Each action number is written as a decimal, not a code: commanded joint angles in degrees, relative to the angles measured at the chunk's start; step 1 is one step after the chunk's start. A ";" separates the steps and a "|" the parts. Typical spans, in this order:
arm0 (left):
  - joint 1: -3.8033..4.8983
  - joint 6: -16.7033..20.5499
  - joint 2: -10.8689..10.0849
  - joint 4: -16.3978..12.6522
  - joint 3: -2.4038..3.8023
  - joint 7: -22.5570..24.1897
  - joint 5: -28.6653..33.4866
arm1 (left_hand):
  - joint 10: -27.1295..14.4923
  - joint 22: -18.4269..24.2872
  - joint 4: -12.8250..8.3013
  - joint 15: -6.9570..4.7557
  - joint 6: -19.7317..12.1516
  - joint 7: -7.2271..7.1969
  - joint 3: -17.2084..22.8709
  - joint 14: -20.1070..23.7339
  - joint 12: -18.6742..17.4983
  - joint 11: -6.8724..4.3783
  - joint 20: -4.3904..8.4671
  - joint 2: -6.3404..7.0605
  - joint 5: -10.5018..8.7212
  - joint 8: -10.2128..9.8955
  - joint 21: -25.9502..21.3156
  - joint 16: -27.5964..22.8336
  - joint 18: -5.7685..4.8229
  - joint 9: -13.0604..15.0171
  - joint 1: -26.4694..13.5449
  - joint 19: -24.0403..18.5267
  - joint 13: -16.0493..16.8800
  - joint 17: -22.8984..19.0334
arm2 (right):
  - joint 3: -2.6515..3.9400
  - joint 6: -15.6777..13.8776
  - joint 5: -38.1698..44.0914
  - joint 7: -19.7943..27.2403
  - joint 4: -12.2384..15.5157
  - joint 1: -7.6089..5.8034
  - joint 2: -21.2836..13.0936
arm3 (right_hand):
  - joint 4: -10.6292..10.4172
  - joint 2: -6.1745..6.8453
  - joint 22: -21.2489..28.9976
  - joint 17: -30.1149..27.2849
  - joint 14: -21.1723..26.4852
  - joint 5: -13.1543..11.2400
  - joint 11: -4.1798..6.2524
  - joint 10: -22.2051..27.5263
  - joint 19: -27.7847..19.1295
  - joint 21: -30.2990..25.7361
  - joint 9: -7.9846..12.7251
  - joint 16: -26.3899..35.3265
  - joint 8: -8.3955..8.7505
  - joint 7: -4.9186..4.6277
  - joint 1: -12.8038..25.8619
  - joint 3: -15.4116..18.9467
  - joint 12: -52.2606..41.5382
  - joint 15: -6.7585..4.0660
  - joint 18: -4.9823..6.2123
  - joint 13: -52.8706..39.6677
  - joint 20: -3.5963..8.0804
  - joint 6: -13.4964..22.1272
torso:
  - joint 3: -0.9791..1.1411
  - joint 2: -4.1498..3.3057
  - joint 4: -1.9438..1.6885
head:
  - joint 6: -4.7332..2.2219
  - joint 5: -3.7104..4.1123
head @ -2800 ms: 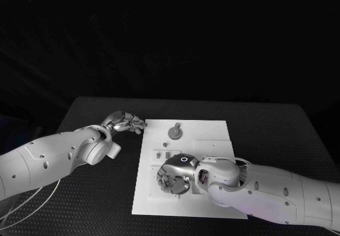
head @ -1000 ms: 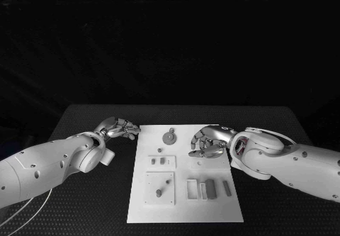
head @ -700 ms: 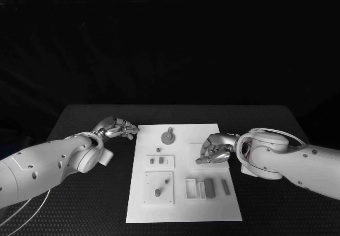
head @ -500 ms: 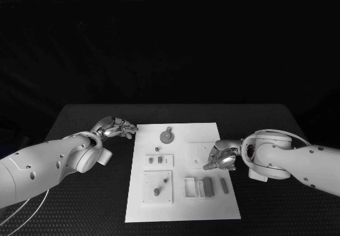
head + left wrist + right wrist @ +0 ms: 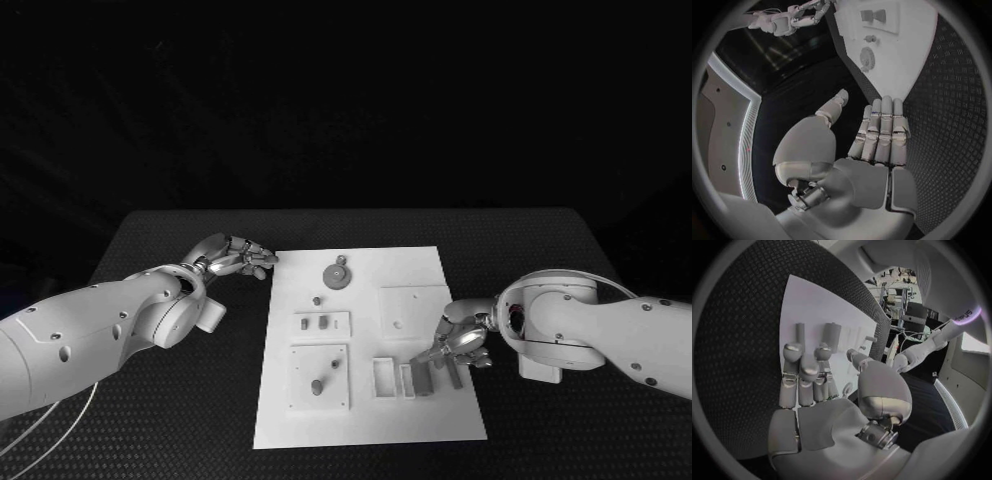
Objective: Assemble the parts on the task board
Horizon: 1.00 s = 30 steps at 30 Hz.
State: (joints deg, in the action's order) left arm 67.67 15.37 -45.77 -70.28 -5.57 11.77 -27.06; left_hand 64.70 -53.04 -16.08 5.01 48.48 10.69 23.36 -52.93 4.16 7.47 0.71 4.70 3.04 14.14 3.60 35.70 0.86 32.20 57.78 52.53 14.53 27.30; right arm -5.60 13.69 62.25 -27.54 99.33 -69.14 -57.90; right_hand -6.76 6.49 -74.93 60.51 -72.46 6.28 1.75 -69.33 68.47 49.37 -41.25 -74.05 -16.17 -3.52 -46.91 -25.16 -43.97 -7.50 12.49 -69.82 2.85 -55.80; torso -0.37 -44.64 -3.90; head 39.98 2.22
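Head view first: the white task board (image 5: 418,420) lies in the lower middle of the frame on the black counter (image 5: 173,440). On it, a round grey part (image 5: 336,276) sits near the top edge, a small peg (image 5: 317,301) just below it, and a raised plate (image 5: 322,323) with two small pieces under that. Lower left on the board there is a square plate (image 5: 320,377) carrying two small parts, and to its right a slotted holder (image 5: 387,377) with upright grey bars (image 5: 421,377) beside it. The left hand (image 5: 238,256) hovers off the board's upper left corner, over the counter, fingers mostly straight with nothing in them. The right hand (image 5: 462,342) is at the board's right edge, fingers reaching down next to a slim grey bar (image 5: 454,378); whether it touches that bar, I cannot tell.

Left wrist view now: the left hand (image 5: 873,150) shows its fingers lying side by side and straight, thumb apart, empty, with the task board (image 5: 911,55) in the upper right and the round grey part (image 5: 867,56) on it.

Right wrist view: the right hand (image 5: 811,385) has its fingers bent over the task board (image 5: 817,305), holding nothing, fingertips close to two grey bars (image 5: 832,335) on the white surface.
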 commanded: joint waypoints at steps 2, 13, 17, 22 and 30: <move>-0.02 -0.69 0.12 -0.08 0.03 0.41 0.37 | -0.12 0.09 0.20 0.20 -0.40 0.06 -0.22 -0.31 -0.17 0.36 -0.26 0.04 -0.22 0.25 0.38 -0.39 -0.21 -0.07 -0.52 -0.07 -0.07 0.07 | -0.35 3.04 3.95 -1.05 0.25 0.04 -0.02 | -0.76 0.35 -0.94 0.66 -0.25 -0.47 0.11 -0.50 0.19 -0.04 -0.04 -0.55 0.20 -1.03 0.89 0.01 -0.34 -0.47 2.51 0.10 0.46 -1.66 | 0.00 0.00 -0.02 | 0.16 0.07; -0.04 -0.80 0.06 -0.15 0.03 0.43 0.39 | -0.14 0.11 0.24 0.20 -0.41 0.07 -0.24 -0.30 -0.17 0.37 -0.27 0.02 -0.22 0.25 0.38 -0.44 -0.21 -0.09 -0.64 -0.08 -0.09 0.11 | -2.29 2.28 9.12 -1.10 0.02 0.04 1.29 | -3.67 2.73 -1.02 2.67 -1.23 -2.93 0.37 -1.09 0.68 0.16 0.01 -1.68 0.62 -0.75 1.47 -0.02 -0.52 -0.72 2.51 0.18 0.83 -2.49 | -0.06 0.00 -0.05 | 0.42 0.10; -0.06 -0.83 0.05 -0.14 0.03 0.44 0.43 | -0.14 0.11 0.26 0.21 -0.42 0.07 -0.24 -0.30 -0.18 0.37 -0.27 0.02 -0.22 0.25 0.38 -0.47 -0.21 -0.09 -0.69 -0.09 -0.10 0.14 | -3.09 1.58 9.40 -1.08 -0.36 0.05 2.43 | -6.85 4.82 -0.99 3.25 -1.53 -3.44 0.49 -1.28 0.98 0.21 -0.06 -1.93 0.85 -0.68 1.68 -0.63 -0.55 -0.84 2.51 0.18 1.11 -2.66 | -0.04 -0.01 -0.07 | 0.49 0.13; -0.07 -0.89 0.02 -0.16 0.03 0.45 0.44 | -0.15 0.13 0.31 0.21 -0.43 0.07 -0.24 -0.29 -0.18 0.37 -0.27 -0.02 -0.22 0.26 0.38 -0.51 -0.21 -0.11 -0.79 -0.10 -0.12 0.18 | -3.77 0.76 9.78 -1.11 -1.10 0.09 3.89 | -7.13 4.94 -0.99 3.26 -1.53 -3.48 0.50 -1.29 1.02 0.23 -0.08 -1.93 0.87 -0.67 1.59 -0.72 -0.56 -0.85 2.51 0.18 1.15 -2.68 | -0.05 -0.02 -0.10 | 0.58 0.13; -0.10 -0.94 -0.10 -0.17 0.03 0.44 0.45 | -0.17 0.15 0.40 0.22 -0.45 0.07 -0.23 -0.29 -0.18 0.38 -0.28 -0.11 -0.22 0.26 0.38 -0.58 -0.21 -0.13 -0.96 -0.11 -0.14 0.25 | -4.20 -0.04 10.35 -1.14 -2.29 0.43 5.16 | -9.24 5.54 -1.03 3.57 -1.67 -3.41 0.51 -1.36 1.15 0.35 -0.27 -2.04 1.00 -0.67 0.89 -0.77 -0.60 -0.87 2.51 0.09 1.27 -2.71 | -0.06 -0.02 -0.09 | 0.67 -0.02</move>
State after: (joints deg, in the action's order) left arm 67.56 15.20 -45.91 -70.32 -5.58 11.77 -27.00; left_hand 64.70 -52.95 -15.93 5.01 48.48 10.70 23.22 -52.93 4.16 7.47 0.71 4.71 3.04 14.14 3.60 35.48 0.86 32.15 57.32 52.53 14.47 27.48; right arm -9.70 14.27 71.37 -28.57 97.28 -68.91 -52.98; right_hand -15.74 11.85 -74.92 64.03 -73.88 3.11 2.35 -70.37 69.55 49.37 -41.56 -75.78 -15.58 -4.03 -45.65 -25.94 -44.18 -8.29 12.87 -69.68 3.67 -58.73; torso -0.43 -44.65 -3.99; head 40.63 2.24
